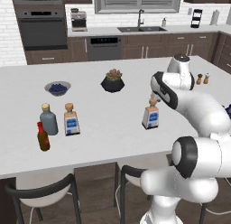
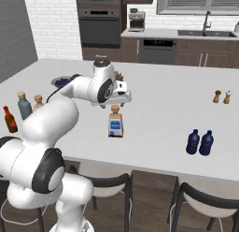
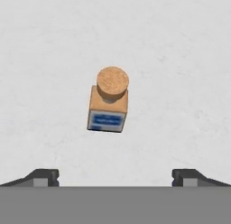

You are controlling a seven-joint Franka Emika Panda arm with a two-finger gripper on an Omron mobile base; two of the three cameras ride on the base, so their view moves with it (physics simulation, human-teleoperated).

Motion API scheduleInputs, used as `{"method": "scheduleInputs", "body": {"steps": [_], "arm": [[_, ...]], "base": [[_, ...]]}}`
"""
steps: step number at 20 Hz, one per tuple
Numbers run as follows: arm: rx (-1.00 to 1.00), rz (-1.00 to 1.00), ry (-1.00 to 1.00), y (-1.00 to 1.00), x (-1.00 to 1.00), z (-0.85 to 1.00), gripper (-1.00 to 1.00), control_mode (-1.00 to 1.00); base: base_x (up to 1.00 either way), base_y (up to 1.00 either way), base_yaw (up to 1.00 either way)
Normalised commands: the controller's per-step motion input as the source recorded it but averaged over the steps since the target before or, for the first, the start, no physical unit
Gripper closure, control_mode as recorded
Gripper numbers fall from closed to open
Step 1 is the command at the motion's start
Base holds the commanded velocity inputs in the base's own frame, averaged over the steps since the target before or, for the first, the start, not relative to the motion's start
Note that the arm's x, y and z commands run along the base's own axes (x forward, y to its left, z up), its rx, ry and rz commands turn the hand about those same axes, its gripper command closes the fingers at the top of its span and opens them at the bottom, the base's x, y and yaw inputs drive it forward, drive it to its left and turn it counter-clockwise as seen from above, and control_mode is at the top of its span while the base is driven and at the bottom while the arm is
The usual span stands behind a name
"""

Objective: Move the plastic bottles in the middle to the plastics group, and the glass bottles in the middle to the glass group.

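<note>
The gripper [image 3: 115,178] is hanging over a glass bottle [image 3: 108,108] that is standing upright in the middle of the white counter [image 1: 113,114], close to the near edge. The jaws are spread wide and are holding nothing, and the bottle is sitting in line between them but not touching them. This bottle is looking clear and flat-sided, with a blue-and-white label and a round tan stopper [image 3: 113,81] on top. It is probably hard, smooth and a bit slippery, and it could break if it is tipping over or dropping. I am thinking the best place to hold it is on the two flat sides of the body, under the stopper, because the stopper could be popping off. Another labelled bottle [image 1: 71,120] is already standing far to the left, just beside the squat grey-blue bottle [image 1: 48,120] and near the brown red-capped bottle [image 1: 43,137]. Two dark blue bottles [image 2: 200,142] are standing side by side far to the right, well apart from the middle one
</note>
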Motion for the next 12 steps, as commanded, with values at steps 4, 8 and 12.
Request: {"method": "scheduleInputs", "body": {"steps": [4,8,12], "arm": [[0.21,-0.01,-0.03,0.00,0.49,-0.07,-1.00,-1.00],[-0.04,0.00,0.18,0.35,0.50,0.02,-1.00,-1.00],[-0.11,0.00,0.27,0.39,0.42,0.02,-1.00,-1.00]], "base": [[0.00,0.00,0.00],[0.00,0.00,0.00],[0.00,0.00,0.00]]}}
